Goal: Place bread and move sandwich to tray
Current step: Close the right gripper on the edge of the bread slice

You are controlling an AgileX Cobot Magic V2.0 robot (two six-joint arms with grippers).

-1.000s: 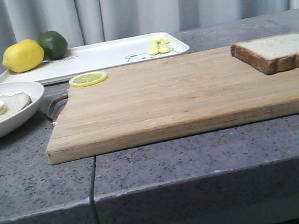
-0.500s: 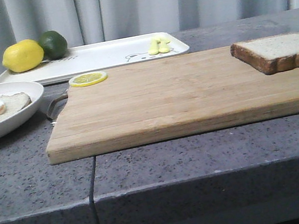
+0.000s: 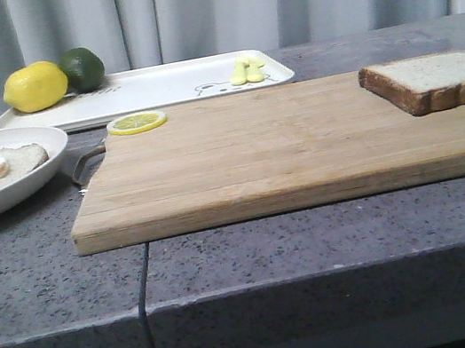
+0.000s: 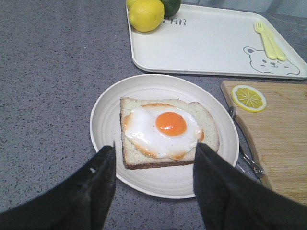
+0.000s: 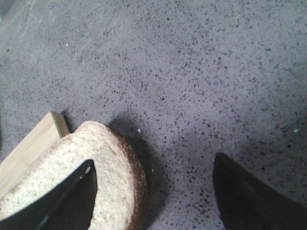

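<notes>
Where lemon (image 4: 146, 14) sits, tray (image 4: 201, 45) reads "CAR", bear drawing (image 4: 268, 62) opposite.

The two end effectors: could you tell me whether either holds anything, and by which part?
Nothing is held: the left end effector and the right end effector are both open and empty.

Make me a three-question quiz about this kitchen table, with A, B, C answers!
1. Where is the lemon slice?
A. on the cutting board
B. on the tray
C. on the plate

2. How many whole fruits sit on the tray?
A. one
B. two
C. four

3. What covers the egg?
A. the bread
B. a lid
C. nothing

Answers:
1. A, it lies at the board's corner.
2. B, a lemon and an avocado.
3. C, the yolk shows bare; the bread lies on the board.
</notes>
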